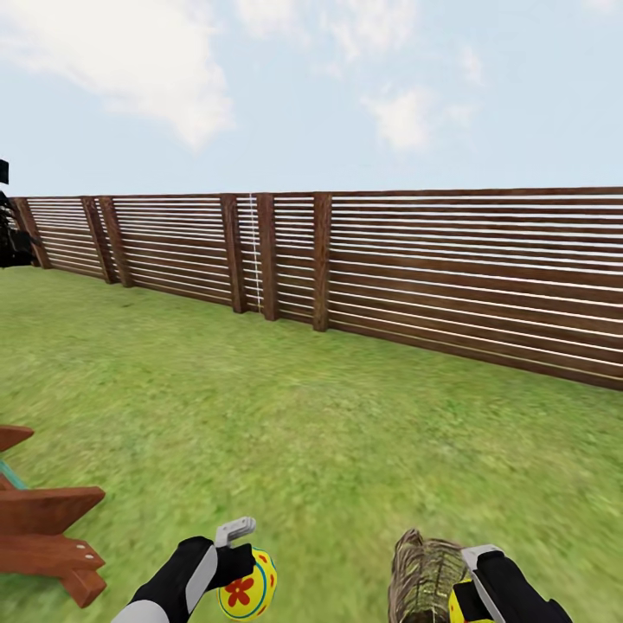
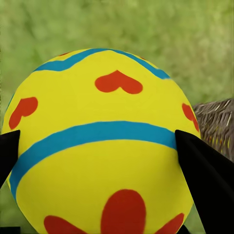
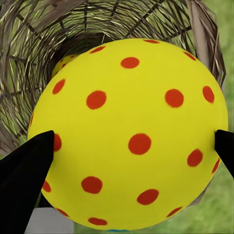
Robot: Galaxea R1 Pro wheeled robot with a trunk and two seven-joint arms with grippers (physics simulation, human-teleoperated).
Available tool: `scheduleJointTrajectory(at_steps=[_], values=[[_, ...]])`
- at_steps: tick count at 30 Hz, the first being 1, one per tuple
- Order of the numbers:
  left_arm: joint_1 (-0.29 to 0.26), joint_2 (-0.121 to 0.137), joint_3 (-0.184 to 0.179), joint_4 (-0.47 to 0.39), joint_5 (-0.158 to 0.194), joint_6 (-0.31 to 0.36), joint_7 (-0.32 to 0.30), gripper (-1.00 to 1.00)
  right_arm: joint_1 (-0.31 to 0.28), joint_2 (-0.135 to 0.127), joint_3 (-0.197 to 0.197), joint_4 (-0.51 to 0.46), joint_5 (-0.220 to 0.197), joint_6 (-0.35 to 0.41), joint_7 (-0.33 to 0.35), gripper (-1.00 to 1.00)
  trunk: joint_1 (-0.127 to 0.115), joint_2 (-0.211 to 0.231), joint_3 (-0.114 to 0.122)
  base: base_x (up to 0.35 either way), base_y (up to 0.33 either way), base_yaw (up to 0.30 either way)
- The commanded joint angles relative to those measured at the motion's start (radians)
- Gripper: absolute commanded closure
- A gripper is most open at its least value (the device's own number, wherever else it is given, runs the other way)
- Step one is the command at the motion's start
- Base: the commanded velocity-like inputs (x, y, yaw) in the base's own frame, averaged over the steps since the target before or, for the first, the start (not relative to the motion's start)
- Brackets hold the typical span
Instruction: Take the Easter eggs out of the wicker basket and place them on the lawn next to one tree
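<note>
You have two eggs in hand: the flower egg is gripped in your left gripper, the dotted egg in your right gripper, just above the basket at the near right. A third egg seems to lie deep inside the basket. This looks like the lifting-out step. No tree is in sight, just lawn and the far fence, with a wooden frame near left. Next, turn to find a tree, keeping both grips firm.

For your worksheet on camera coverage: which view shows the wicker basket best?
The right wrist view: it looks into the wicker basket behind the dotted egg. The head view shows its side; the left wrist view catches its edge.
</note>
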Motion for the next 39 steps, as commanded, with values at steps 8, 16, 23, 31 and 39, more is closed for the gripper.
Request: scheduleJointTrajectory(at_steps=[8, 16, 23, 31, 39], values=[[0.000, -0.002, 0.005, -0.001, 0.007, 0.007, 0.001, 1.00, 0.000, -0.002, 0.004, -0.001, 0.006, 0.006, 0.002, 1.00, -0.031, 0.056, 0.024, 0.000, 0.000, 0.000], [0.000, -0.002, 0.004, -0.001, 0.005, 0.007, 0.000, 1.00, 0.000, -0.003, 0.003, -0.001, 0.006, 0.006, 0.002, 1.00, -0.062, 0.112, 0.049, 0.000, 0.000, 0.000], [0.000, -0.007, 0.004, 0.000, 0.005, 0.007, 0.000, 1.00, 0.000, -0.003, 0.003, -0.001, 0.006, 0.007, 0.002, 1.00, -0.088, 0.161, 0.071, 0.000, 0.000, 0.000], [0.000, -0.011, 0.004, 0.000, 0.005, 0.007, 0.001, 1.00, 0.000, -0.003, 0.005, -0.001, 0.006, 0.006, 0.002, 1.00, -0.119, 0.217, 0.096, 0.000, 0.000, 0.000], [0.000, -0.010, 0.004, 0.000, 0.005, 0.007, 0.001, 1.00, 0.000, -0.002, 0.004, -0.001, 0.006, 0.006, 0.002, 1.00, -0.150, 0.273, 0.121, 0.000, 0.000, 0.000]])
